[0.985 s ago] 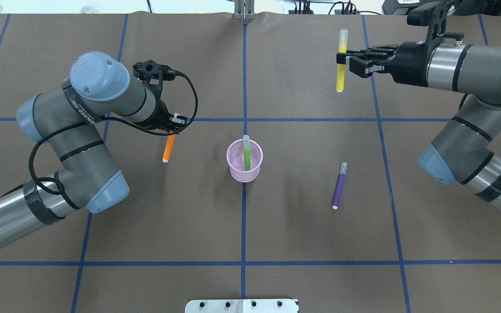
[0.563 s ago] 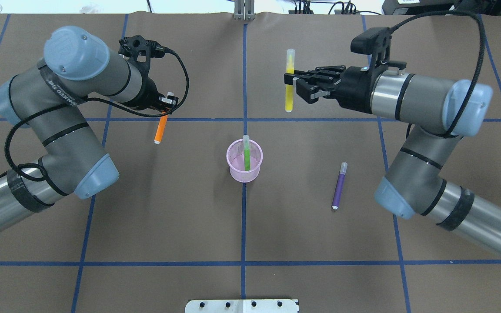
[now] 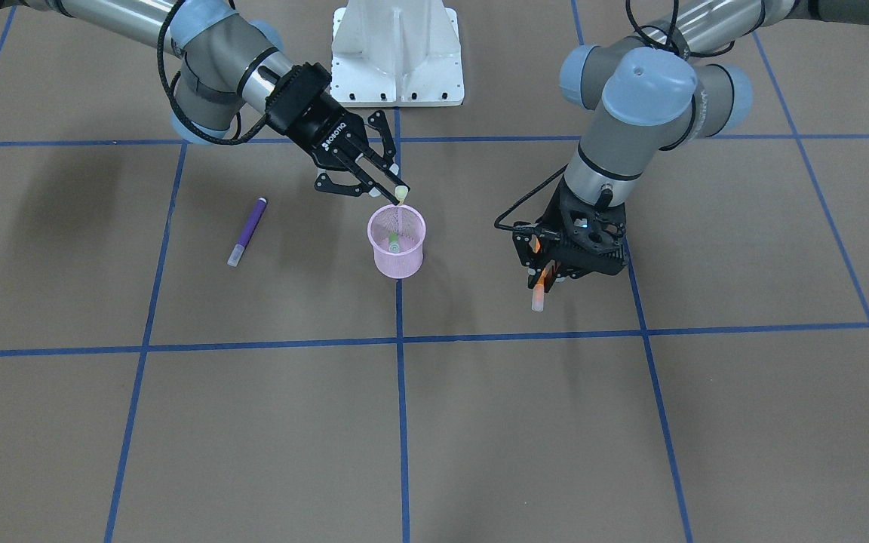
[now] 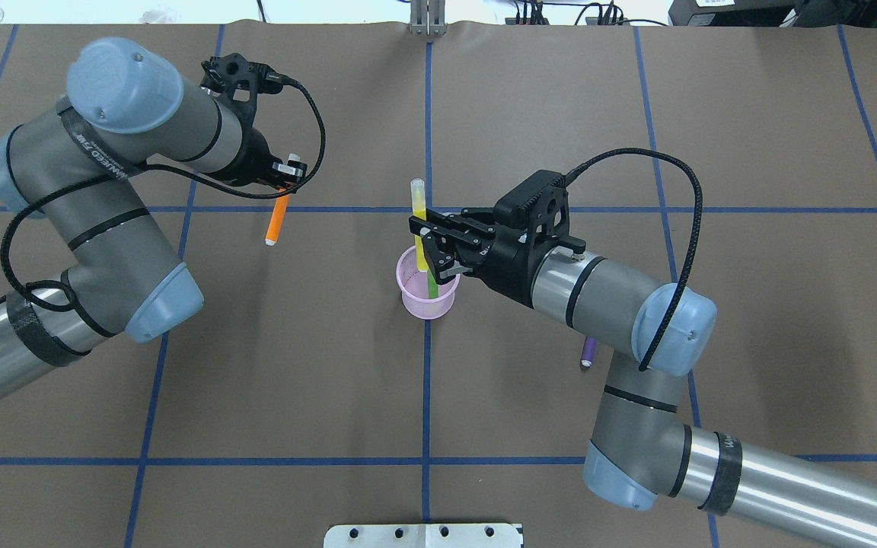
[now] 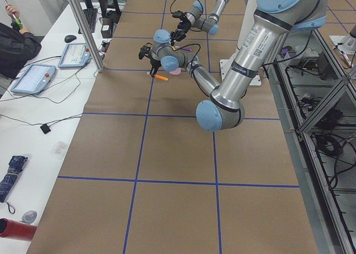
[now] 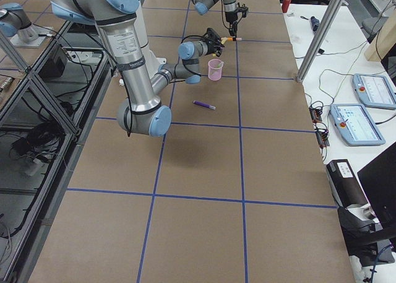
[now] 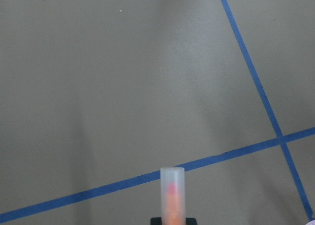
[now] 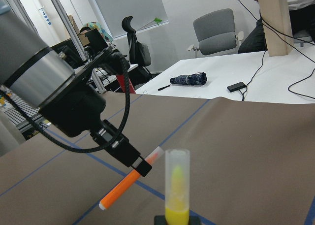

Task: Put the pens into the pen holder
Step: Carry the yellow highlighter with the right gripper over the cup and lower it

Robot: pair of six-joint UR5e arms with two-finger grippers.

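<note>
While both arms hang over the brown paper-covered counter (image 4: 294,380) w/ blue tape grid, each grips a pen. Right gripper (image 4: 425,245) fingers are closed on the yellow marker-like pen (image 4: 418,213), held about upright; its lower end is still above the rim of the small pink wire-mesh pen holder (image 4: 428,293), directly below those fingers. Green pen (image 4: 432,288) already stands in that cup, just below the yellow one. Left gripper (image 4: 284,190) fingers are clamped on the orange pen (image 4: 275,222) near one end, lifted off the counter, well apart from the cup. Purple pen (image 3: 247,231) lies flat on the counter, away from both sets of fingers, on the right arm's side.
</note>
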